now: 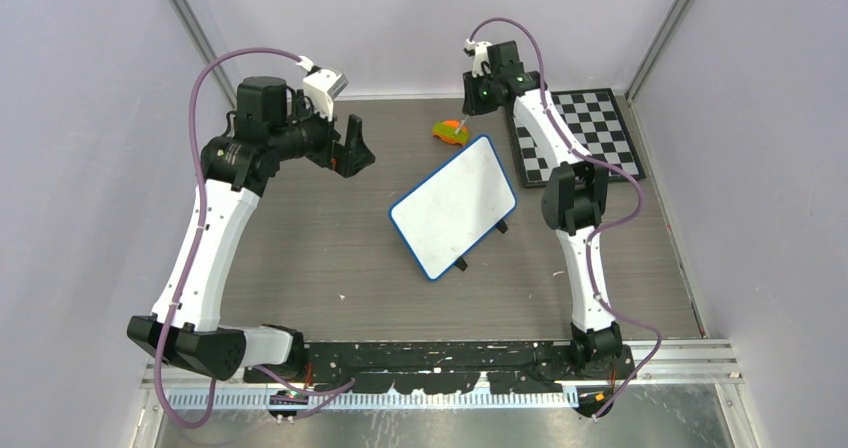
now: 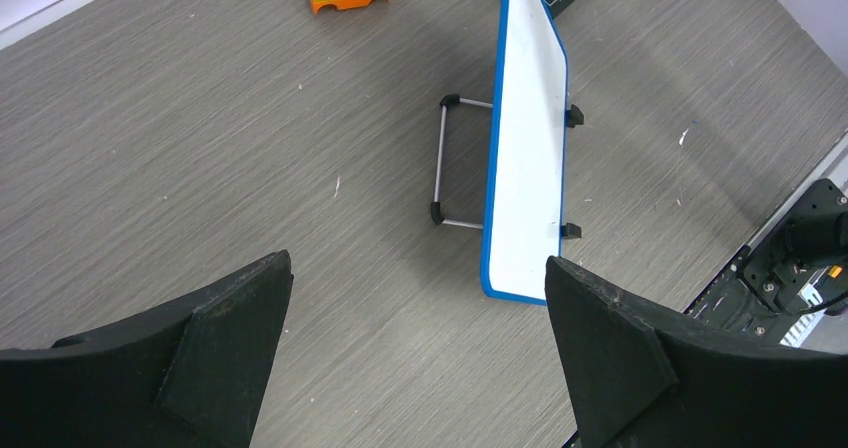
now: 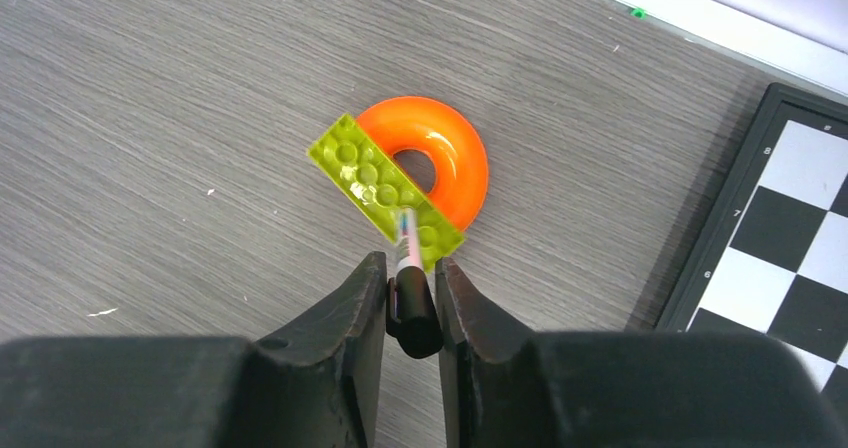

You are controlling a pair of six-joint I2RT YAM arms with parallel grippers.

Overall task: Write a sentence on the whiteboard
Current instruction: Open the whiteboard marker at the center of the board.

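The whiteboard point(image 1: 455, 206), white with a blue rim, stands tilted on black feet mid-table; in the left wrist view the whiteboard point(image 2: 525, 168) appears nearly edge-on. A marker point(image 3: 415, 313) with a black cap stands in a green brick point(image 3: 375, 183) set on an orange ring point(image 3: 455, 163), behind the board's far corner. My right gripper point(image 3: 411, 263) hangs over that holder point(image 1: 452, 131), its jaws closed against both sides of the marker's cap. My left gripper point(image 2: 417, 263) hovers open and empty to the left of the board, also seen from above as the left gripper point(image 1: 352, 153).
A black-and-white checkered board point(image 1: 580, 133) lies at the back right, right beside the holder and the whiteboard's far end. Pale lavender walls enclose the table on three sides. A metal rail point(image 1: 450, 353) runs along the near edge.
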